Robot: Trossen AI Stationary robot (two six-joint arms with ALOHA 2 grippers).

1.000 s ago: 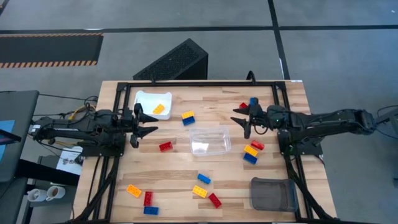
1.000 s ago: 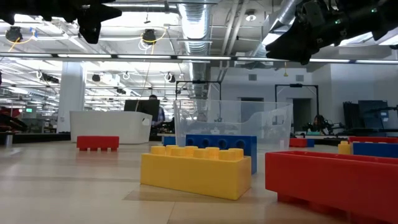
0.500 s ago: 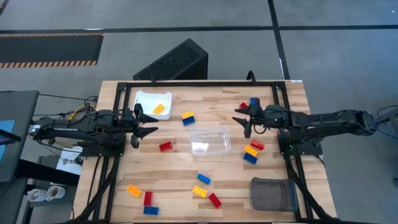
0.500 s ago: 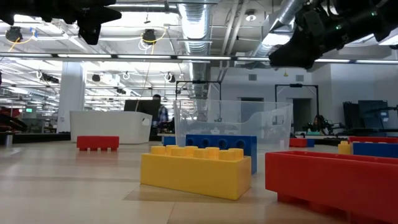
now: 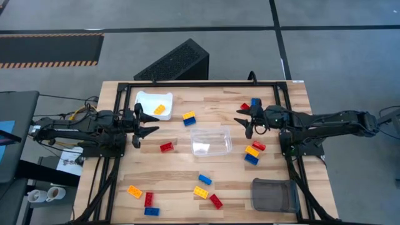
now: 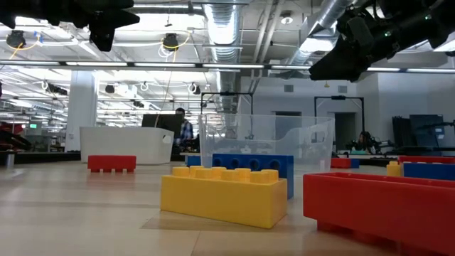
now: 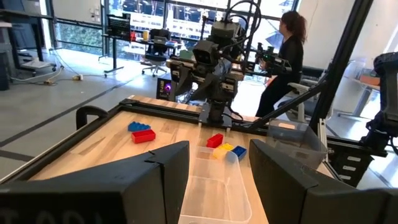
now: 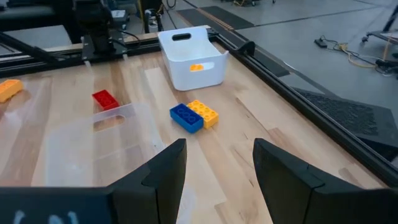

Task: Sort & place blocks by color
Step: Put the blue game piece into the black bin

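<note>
The wooden table [image 5: 181, 169] carried the blocks [image 5: 201, 192], scattered around a clear tray [image 5: 211, 140]. Left gripper [image 5: 145, 127] and right gripper [image 5: 244, 120] hovered, jaws parted and empty. The blocks looked light, rigid, slick (best pinched across their flat long sides).

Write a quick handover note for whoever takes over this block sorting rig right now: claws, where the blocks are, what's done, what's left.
Left claw: open, empty, above the table's left side beside the white bin.
Right claw: open, empty, above the right side near the clear tray.
Done: one orange block sits in the white bin.
Left: clear tray and grey bin look empty. Red, blue and yellow blocks lie loose: yellow-blue pair, red block, a cluster on the right, more along the front edge.
</note>
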